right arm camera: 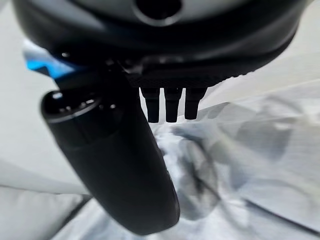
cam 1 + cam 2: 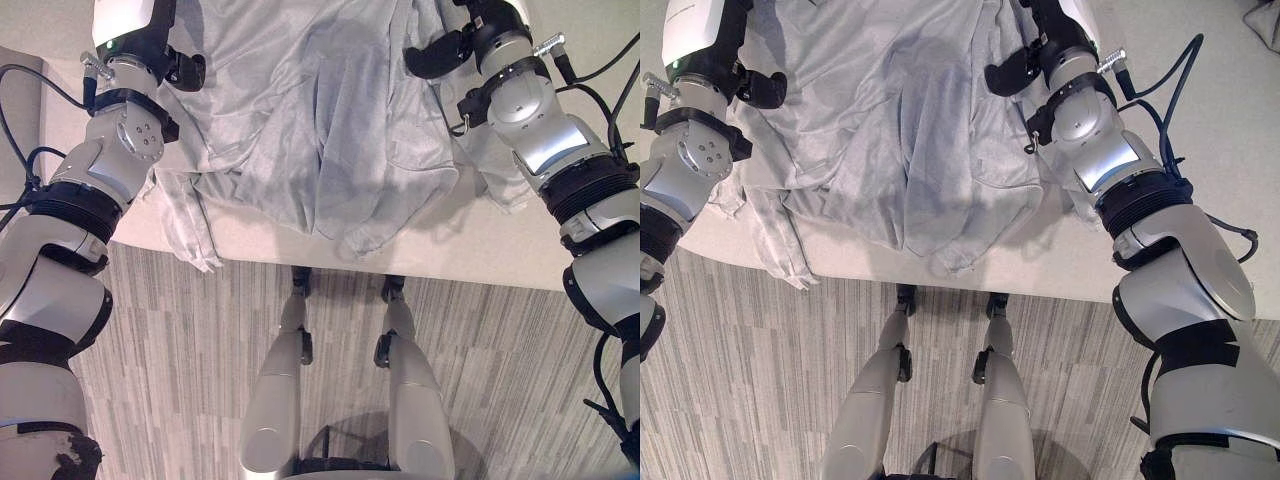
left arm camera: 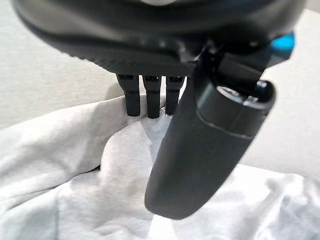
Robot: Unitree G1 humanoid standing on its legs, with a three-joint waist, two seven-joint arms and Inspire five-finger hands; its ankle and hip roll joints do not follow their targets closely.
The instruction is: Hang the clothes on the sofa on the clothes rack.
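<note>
Left robot hand (image 3: pixel 200 150) and right robot hand (image 1: pixel 115 165) reaching down, fingers and thumbs spread open above bunched pale grey clothes (image 2: pixel 320 120). Garment spread across cream sofa (image 2: pixel 480 250), edge drooping toward striped grey floor (image 2: pixel 180 330).

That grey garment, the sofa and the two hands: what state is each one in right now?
Grey garment: spread out and rumpled on the sofa, one edge hanging over the front.
Sofa: partly covered by the garment.
Left hand: fingers spread open above the cloth.
Right hand: fingers spread open above the cloth.

pale grey garment (image 2: pixel 320 130) lies rumpled (hem overhanging) on the sofa (image 2: pixel 480 250).
</note>
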